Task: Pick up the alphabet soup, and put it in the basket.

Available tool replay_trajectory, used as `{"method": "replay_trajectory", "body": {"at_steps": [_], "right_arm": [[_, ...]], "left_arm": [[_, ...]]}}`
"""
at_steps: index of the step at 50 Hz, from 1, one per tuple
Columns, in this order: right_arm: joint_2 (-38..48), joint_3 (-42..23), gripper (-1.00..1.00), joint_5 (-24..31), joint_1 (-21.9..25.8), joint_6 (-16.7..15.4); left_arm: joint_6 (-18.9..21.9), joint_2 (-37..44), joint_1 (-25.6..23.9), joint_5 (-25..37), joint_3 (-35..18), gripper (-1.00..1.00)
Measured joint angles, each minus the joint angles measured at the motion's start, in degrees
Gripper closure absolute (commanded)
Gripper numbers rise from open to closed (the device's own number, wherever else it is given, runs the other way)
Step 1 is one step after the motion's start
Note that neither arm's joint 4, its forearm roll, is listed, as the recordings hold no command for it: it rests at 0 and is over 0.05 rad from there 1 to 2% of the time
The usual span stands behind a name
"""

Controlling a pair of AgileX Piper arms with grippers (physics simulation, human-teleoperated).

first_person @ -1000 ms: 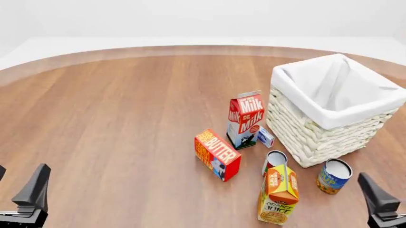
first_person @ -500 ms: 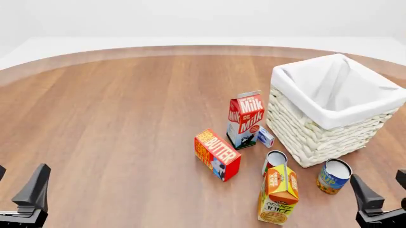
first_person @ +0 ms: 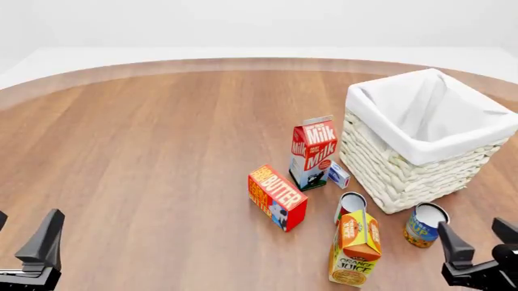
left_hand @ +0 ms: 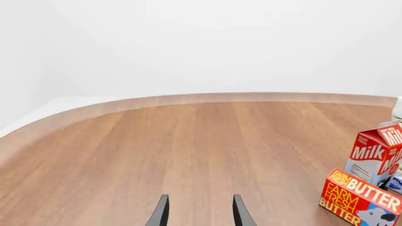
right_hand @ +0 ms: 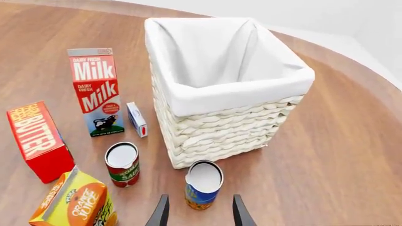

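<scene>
Shifted leftward along the near edge since a second ago: right gripper [first_person: 477, 242], fingers parted and holding nothing, now just beside the soup [first_person: 425, 224] rather than off at the frame's corner. Means an approach under way, with the grasp itself not yet begun. Left gripper [first_person: 24, 239] unmoved at the near left corner, fingers spread on nothing, well apart from everything.

Soup upright on the worktop [first_person: 162, 151], close against the near wall of the basket [first_person: 404, 176], clear of the red-labelled can [first_person: 350, 206] and the juice [first_person: 356, 248].

Seen only from the right wrist: soup [right_hand: 204, 184] lined up almost between the finger tips, slightly ahead of them. Seen from the left wrist: bare worktop ahead, only milk [left_hand: 377, 153] and butter [left_hand: 359, 197] off to one side; no soup, just a sliver of the basket at the right edge.
</scene>
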Motion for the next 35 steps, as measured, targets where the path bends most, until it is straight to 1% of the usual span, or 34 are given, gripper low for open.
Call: {"method": "replay_trajectory", "body": {"at_steps": [20,35], "right_arm": [[9.37,2.86,-1.00,-11.38,-0.14,1.84],[14.50,3.65,-1.00,-16.69,-0.57,1.74]], "left_arm": [[0.00,0.00,0.00,0.00,0.00,-1.00],[0.00,0.00,0.00,0.00,0.00,-1.00]]}}
